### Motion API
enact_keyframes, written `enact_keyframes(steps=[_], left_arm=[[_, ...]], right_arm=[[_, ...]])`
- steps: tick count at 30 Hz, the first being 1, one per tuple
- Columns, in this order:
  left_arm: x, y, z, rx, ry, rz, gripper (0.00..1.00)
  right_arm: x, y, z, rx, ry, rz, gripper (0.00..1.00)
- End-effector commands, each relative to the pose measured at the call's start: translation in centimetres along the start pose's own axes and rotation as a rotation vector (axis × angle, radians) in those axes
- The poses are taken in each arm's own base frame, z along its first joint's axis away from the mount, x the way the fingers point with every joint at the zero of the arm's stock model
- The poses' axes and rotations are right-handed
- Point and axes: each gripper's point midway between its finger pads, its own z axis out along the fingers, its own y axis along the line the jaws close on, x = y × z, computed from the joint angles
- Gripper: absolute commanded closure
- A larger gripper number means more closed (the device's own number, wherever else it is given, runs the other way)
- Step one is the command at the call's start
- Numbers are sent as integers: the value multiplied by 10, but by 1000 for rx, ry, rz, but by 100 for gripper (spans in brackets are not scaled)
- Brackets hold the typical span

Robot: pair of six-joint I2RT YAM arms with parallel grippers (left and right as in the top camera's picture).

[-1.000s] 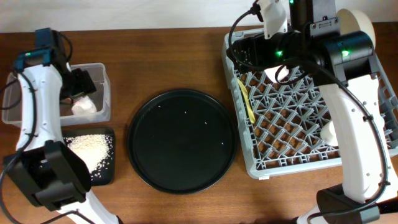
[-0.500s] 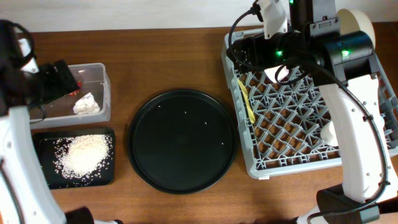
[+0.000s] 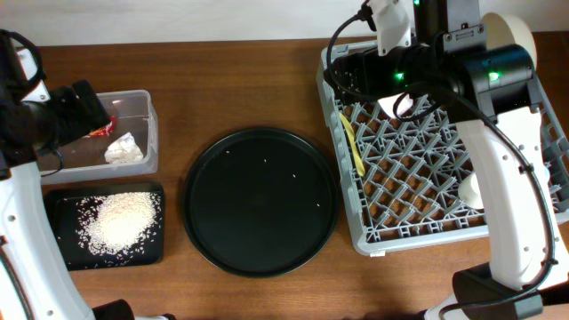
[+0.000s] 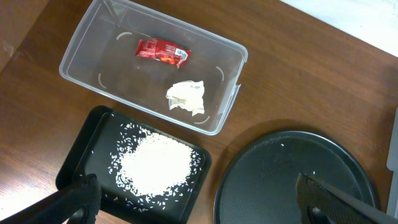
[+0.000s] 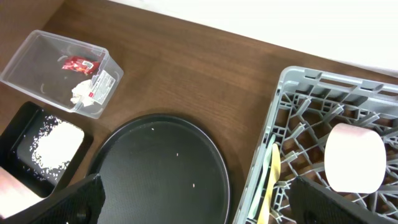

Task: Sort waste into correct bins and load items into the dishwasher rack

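Observation:
The clear tub (image 3: 147,133) holds the red sauce packet (image 4: 161,51) and the white tissue wad (image 4: 186,98). The black rectangular tray (image 3: 62,253) holds a heap of rice (image 4: 155,165). My left gripper (image 4: 199,205) is open and empty, high above the tub and the tray; in the overhead view it (image 3: 78,105) sits at the tub's left end. My right gripper (image 5: 202,208) is open and empty above the grey rack's (image 3: 356,227) far left corner. In the rack lie a yellow utensil (image 3: 353,142), a pinkish-white bowl (image 5: 356,157) and a white cup (image 3: 469,188). The blue cup is hidden.
A large round black tray (image 3: 260,200) with a few stray rice grains lies between the bins and the rack. A cream rounded dish (image 3: 517,31) shows at the rack's far right corner, behind the right arm.
My left gripper has pulled back to the left from over the tub, leaving the tissue wad lying in it. The right arm has not moved.

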Motion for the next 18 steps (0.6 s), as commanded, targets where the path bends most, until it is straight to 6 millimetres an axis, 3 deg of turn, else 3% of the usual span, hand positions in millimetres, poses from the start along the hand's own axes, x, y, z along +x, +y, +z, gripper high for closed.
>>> enact_keyframes(steps=[1,6,10,12,14,18], left_arm=[[0,-2,1,10,3,-17,1],[0,-2,1,10,3,-17,1],[0,-2,1,10,3,-17,1],[0,-2,1,10,3,-17,1],[0,-2,1,10,3,-17,1],[0,-2,1,10,3,-17,1]], right_arm=[[0,3,3,-15,4,-5,2],[3,-1,-28,74,-25,-40,2],[-21,9,-58,89,-239,-223,2],[-18,9,-61,110,-302,-321,2],[-3,8,-59,129,-334,-401,2],[61,-15,-46,181,-348,-408,2]])
